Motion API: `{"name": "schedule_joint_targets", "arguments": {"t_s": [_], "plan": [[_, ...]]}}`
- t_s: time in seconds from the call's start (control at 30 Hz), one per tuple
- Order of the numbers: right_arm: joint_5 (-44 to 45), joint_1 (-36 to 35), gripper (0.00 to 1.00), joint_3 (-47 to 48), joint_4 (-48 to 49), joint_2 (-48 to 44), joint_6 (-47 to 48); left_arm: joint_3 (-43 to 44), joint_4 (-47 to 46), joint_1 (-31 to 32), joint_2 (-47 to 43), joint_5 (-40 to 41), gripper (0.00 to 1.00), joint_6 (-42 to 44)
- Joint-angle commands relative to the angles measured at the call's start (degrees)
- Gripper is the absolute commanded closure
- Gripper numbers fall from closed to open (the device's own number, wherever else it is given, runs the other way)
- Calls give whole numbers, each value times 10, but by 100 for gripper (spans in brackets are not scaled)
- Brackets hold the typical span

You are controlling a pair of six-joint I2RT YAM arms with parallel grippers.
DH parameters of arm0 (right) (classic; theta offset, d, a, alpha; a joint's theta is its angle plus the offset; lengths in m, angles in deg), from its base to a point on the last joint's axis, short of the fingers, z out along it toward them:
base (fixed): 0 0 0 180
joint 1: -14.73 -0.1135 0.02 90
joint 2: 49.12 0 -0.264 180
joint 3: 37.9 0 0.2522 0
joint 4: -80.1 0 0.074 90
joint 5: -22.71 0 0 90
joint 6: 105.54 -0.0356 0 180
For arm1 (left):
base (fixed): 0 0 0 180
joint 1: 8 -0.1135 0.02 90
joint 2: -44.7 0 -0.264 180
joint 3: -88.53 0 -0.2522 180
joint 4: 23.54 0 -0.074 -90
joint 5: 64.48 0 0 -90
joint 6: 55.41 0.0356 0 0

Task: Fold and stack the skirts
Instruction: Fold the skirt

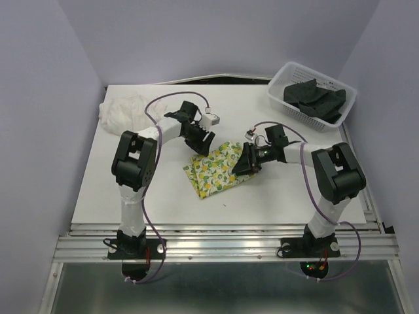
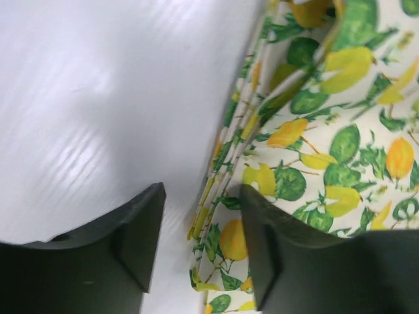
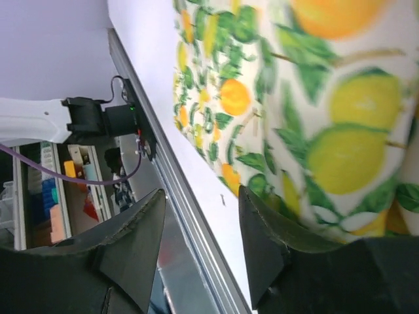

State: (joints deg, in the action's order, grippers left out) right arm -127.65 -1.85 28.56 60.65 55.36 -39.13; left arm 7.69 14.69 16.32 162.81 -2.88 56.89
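Observation:
The lemon-print skirt (image 1: 213, 171) lies folded flat in the middle of the table. My left gripper (image 1: 201, 142) hangs over its far edge. In the left wrist view the jaws (image 2: 201, 242) stand open astride the skirt's layered folded edge (image 2: 340, 150), not pinching it. My right gripper (image 1: 241, 163) sits at the skirt's right side. Its jaws (image 3: 201, 242) are open too, with only table and rail in the gap and one finger over the print (image 3: 314, 118). The white skirt (image 1: 124, 111) is bunched at the back left. The black skirt (image 1: 314, 98) lies in the basket.
A white mesh basket (image 1: 291, 72) stands at the back right corner. The white table (image 1: 131, 190) ends in a metal rail (image 1: 222, 229) at the near edge. Purple walls close in on both sides.

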Motion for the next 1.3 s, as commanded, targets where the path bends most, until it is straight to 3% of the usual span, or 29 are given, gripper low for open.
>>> {"name": "schedule_joint_targets", "arguments": {"t_s": [0.0, 0.03, 0.1, 0.33, 0.43, 0.57, 0.63, 0.67, 0.73, 0.87, 1.03, 1.17, 1.27], "plan": [[34, -9, 45, 86, 69, -45, -12, 24, -7, -30, -102, 31, 22, -34], [45, -9, 45, 105, 59, -44, -8, 21, -14, -32, -118, 28, 9, -37], [64, -9, 45, 144, 59, -28, -8, 1, -25, -34, -174, 30, 1, -49], [72, -20, 46, 236, 19, 88, 22, -89, -90, -48, -341, 52, 1, -101], [84, -20, 48, 250, 10, 134, 36, -173, -127, -65, -445, 63, 1, -129], [115, -20, 50, 249, 9, 164, 50, -237, -124, -76, -509, 105, 1, -185], [129, -20, 50, 251, 8, 173, 62, -256, -95, -82, -524, 114, 1, -191], [158, -14, 50, 251, 9, 177, 64, -275, -87, -87, -535, 79, 2, -173], [184, 0, 52, 252, 9, 179, 67, -314, -85, -92, -550, 68, 8, -177], [255, 18, 54, 265, 5, 169, 92, -379, -122, -96, -579, 71, 11, -226], [271, 18, 53, 333, -69, 110, 104, -418, -188, -100, -599, 86, 13, -292], [329, -38, 49, 348, -92, 39, 118, -408, -203, -107, -590, 79, 14, -324], [426, -110, 48, 364, -126, 19, 143, -401, -211, -127, -578, 55, 15, -352]]}}
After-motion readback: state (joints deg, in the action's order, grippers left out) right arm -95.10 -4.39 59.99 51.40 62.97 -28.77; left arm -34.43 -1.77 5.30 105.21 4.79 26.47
